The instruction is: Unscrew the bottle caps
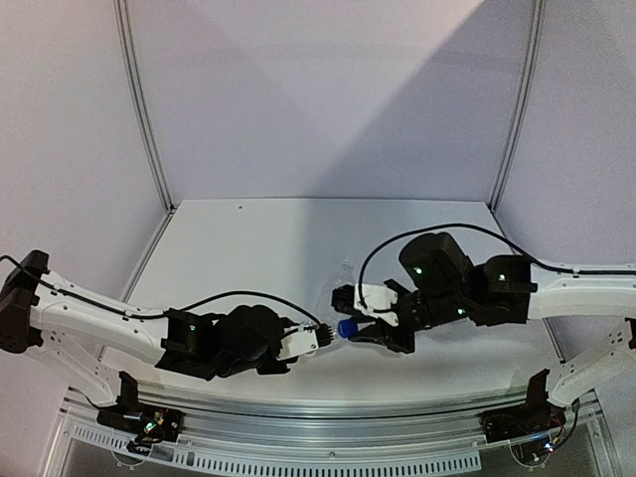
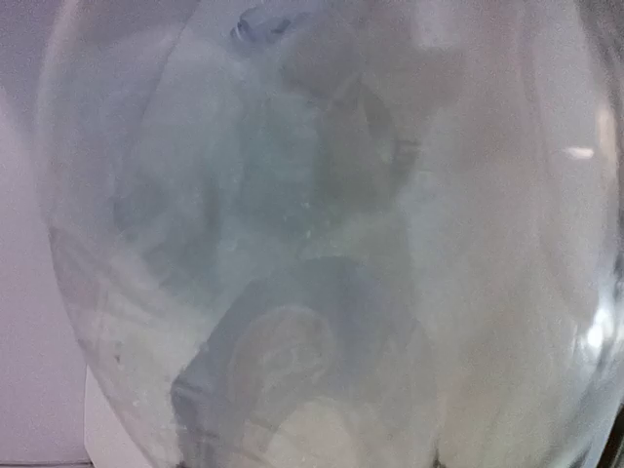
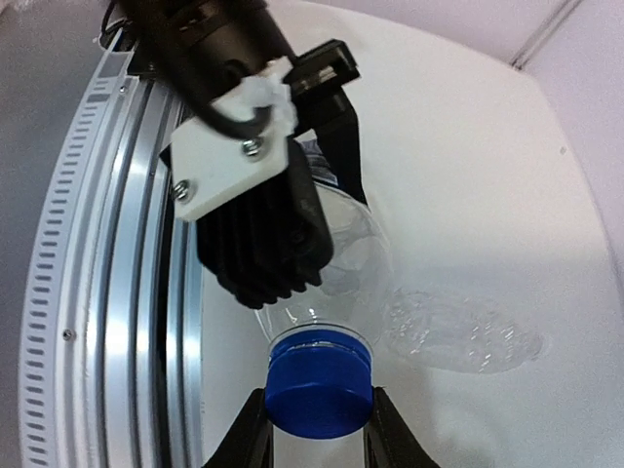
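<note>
Pale lilac walls (image 1: 328,89) close in a white worktop (image 1: 258,248), and you have the work held up above its near edge, between the two arms. Your left pincer (image 1: 316,339) is clamped on the body of a clear bottle (image 3: 356,244), neck pointing toward the right arm. Your right pincer (image 3: 317,414) is closed on the blue cap (image 3: 320,375), one finger on each side of it. That cap sits on the neck, snug against the collar ring, so by my reading this one is gripped but not yet off. You cannot tell from here whether it has been loosened at all. A second bottle (image 3: 463,336), clear and dented, lies on its side on the worktop just beyond. Its outline is faint against the white, and you cannot make out whether its neck carries a cap. No loose cap shows anywhere on the surface, and no third bottle or white cap is in view, so I would count most of the job as left to do. Your left wrist camera gives you almost nothing: the bottle wall fills it with blurred smears, with only a bluish spot near the top. From above, the arms hide the bottle body and the cap shows only as a small blue dot.
</note>
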You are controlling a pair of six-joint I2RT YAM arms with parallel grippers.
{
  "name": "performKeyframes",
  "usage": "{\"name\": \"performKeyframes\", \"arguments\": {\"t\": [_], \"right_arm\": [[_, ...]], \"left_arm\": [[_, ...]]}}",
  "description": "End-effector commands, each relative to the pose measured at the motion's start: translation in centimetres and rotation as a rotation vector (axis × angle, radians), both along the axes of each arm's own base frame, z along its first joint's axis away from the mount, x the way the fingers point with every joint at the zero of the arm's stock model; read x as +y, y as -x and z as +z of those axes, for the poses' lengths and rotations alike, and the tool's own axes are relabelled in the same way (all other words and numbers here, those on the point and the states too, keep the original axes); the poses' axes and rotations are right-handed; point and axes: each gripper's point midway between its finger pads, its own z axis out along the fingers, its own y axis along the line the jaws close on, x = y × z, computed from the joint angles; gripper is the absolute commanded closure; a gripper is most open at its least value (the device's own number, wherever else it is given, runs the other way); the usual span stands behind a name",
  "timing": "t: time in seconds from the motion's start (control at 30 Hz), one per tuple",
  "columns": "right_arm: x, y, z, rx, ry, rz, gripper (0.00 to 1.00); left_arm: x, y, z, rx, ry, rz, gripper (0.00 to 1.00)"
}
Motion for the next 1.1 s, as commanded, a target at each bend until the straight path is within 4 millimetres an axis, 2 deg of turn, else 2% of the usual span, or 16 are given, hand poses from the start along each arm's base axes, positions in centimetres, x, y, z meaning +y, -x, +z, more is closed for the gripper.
{"name": "performKeyframes", "arguments": {"t": [0.0, 0.1, 0.2, 0.33, 0.4, 0.5, 0.57, 0.63, 0.7, 0.77, 0.8, 0.83, 0.9, 0.93, 1.07], "right_arm": [[-2.0, -2.8, 2.1, -0.367, 0.035, -0.058, 0.65], [-2.0, -2.1, 3.4, -0.358, -0.041, -0.051, 0.45], [-2.2, -2.4, 5.6, -0.295, -0.141, -0.148, 0.20], [-2.1, -1.1, 7.9, -0.112, -0.249, -0.195, 0.02], [-1.8, 0.0, 8.7, -0.013, -0.297, -0.181, 0.01], [-1.4, 0.4, 9.9, 0.125, -0.365, -0.190, 0.01], [-1.5, -0.6, 11.0, 0.223, -0.430, -0.236, 0.01], [-2.1, -2.9, 11.9, 0.321, -0.497, -0.321, 0.01], [-2.4, -4.9, 11.6, 0.475, -0.545, -0.414, 0.04], [-2.0, -6.0, 10.3, 0.622, -0.543, -0.466, 0.10], [-1.3, -6.4, 9.0, 0.676, -0.519, -0.473, 0.14], [-0.6, -6.2, 8.8, 0.730, -0.520, -0.447, 0.17], [1.1, -6.0, 7.2, 0.831, -0.488, -0.407, 0.24], [1.7, -5.7, 7.2, 0.867, -0.485, -0.379, 0.26], [3.0, -5.9, 6.2, 0.942, -0.466, -0.373, 0.29]], "left_arm": [[-1.4, 1.5, 1.9, 0.029, 0.104, -0.068, 1.00], [-1.2, 1.0, 1.9, 0.009, 0.098, -0.045, 1.00], [-0.8, 0.3, 2.1, -0.025, 0.090, -0.002, 1.00], [0.0, -1.1, 2.9, -0.093, 0.092, 0.080, 1.00], [0.6, -1.8, 3.5, -0.134, 0.101, 0.128, 1.00], [1.7, -2.9, 4.7, -0.220, 0.108, 0.208, 1.00], [2.3, -3.5, 5.2, -0.270, 0.099, 0.245, 1.00], [2.8, -3.8, 5.6, -0.315, 0.090, 0.277, 1.00], [3.0, -4.0, 5.9, -0.346, 0.086, 0.295, 1.00], [3.0, -4.0, 6.0, -0.359, 0.081, 0.300, 1.00], [3.0, -4.0, 6.0, -0.367, 0.076, 0.301, 1.00], [3.1, -4.0, 6.0, -0.376, 0.069, 0.306, 1.00], [3.2, -4.1, 6.0, -0.397, 0.051, 0.315, 1.00], [3.2, -4.1, 5.9, -0.408, 0.036, 0.316, 1.00], [3.3, -4.2, 5.6, -0.430, 0.001, 0.323, 1.00]]}}
